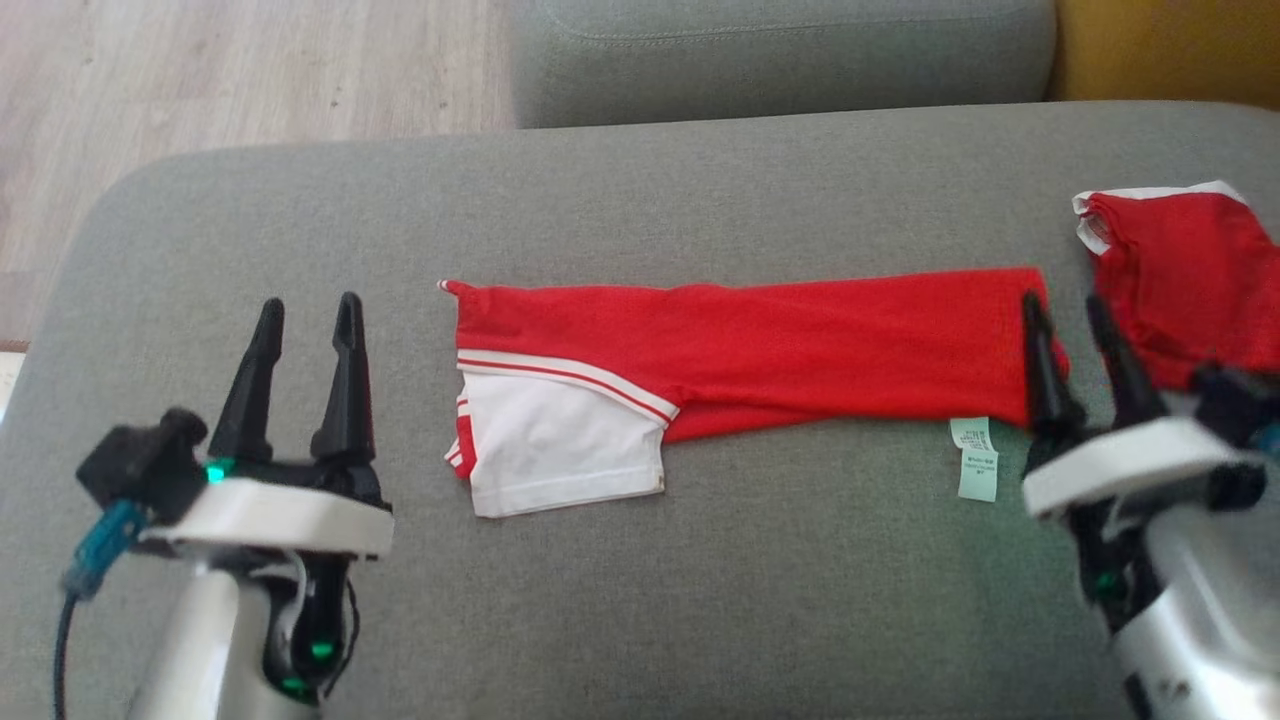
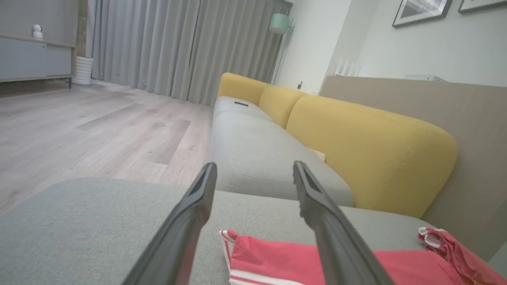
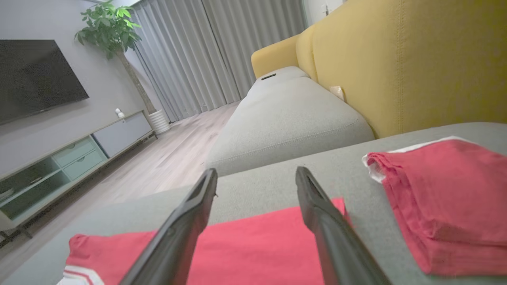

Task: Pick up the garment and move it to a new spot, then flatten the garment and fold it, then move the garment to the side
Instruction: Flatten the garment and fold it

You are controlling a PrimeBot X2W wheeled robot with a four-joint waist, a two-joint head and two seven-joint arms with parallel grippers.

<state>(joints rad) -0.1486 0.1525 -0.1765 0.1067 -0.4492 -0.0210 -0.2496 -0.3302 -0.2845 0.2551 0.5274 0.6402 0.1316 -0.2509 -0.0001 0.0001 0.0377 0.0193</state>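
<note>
We find the red garment (image 1: 780,345) lying flat on the grey sofa seat (image 1: 640,200), folded into one long band that runs from left to right across the middle of the seat; at its left end a white part (image 1: 560,450) with red stripes sticks out below the lower edge, and near its right end a pale green label (image 1: 977,460) lies on the seat just under the hem. Our left hand (image 1: 310,302) is left of the garment and apart from it, fingers spread, nothing between them; from its wrist we look past the two dark fingers (image 2: 190,221) at the striped left end of the cloth. Our right hand (image 1: 1062,300) is at the garment's right end, fingers spread as well and gripping nothing; in the head view its fingertips overlap the right edge of the red cloth, and whether they touch it we cannot tell. Just right of that hand a second red piece (image 1: 1190,280), folded thick with a white edge, lies on the same seat, apart from the long band. Behind the seat we see a yellow backrest (image 2: 356,150); to the left a pale wooden floor (image 1: 200,80) and grey curtains (image 2: 178,43).
</note>
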